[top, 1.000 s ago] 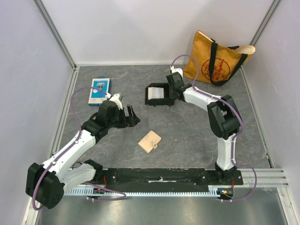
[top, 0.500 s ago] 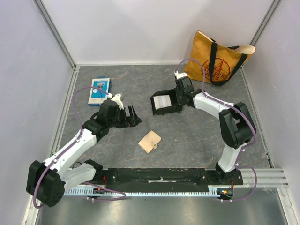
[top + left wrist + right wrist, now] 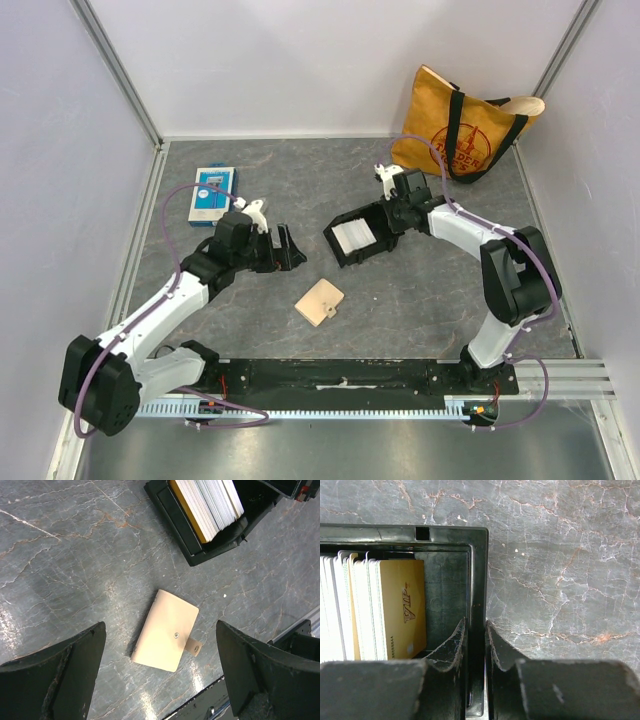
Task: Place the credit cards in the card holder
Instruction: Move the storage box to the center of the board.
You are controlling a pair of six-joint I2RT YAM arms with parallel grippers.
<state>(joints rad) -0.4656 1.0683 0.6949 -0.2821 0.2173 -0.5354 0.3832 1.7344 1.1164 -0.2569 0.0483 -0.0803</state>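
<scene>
With the right end effector (image 3: 475, 630) pinching one wall of the black tray (image 3: 445, 532), a tilt or slip could spill its credit cards (image 3: 395, 610) across the surface (image 3: 560, 555), while the apparently closed card holder (image 3: 167, 630) lies nearby beneath the spread left end effector (image 3: 285, 248).

A yellow tote bag (image 3: 462, 125) (black handles) stands at one o'clock, a blue-and-white package (image 3: 212, 193) lies at ten, and a black tray (image 3: 177, 522) sits near centre.

Lab cell: white panel walls (image 3: 330, 60)
</scene>
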